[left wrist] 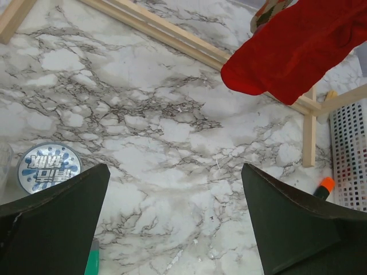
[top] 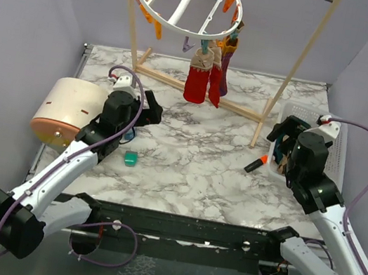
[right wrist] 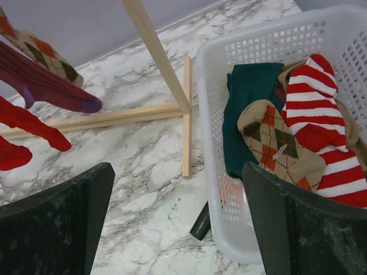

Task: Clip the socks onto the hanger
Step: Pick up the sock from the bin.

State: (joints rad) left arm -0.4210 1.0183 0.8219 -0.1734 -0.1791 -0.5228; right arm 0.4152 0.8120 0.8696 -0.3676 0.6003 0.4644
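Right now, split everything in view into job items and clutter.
Job: round white plastic hanger ring; hung red tan-cuffed socks; hung purple sock; dark teal sock; brown argyle sock; red-white striped sock.
Lying about: round beige tub; black orange-capped marker; small teal object; round blue printed disc.

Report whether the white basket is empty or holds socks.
Not empty: the right wrist view shows the white basket holding a dark teal sock, a brown argyle sock and a red-white striped sock.

White basket (right wrist: 213, 149), marker (top: 255, 165) (orange-capped) beside
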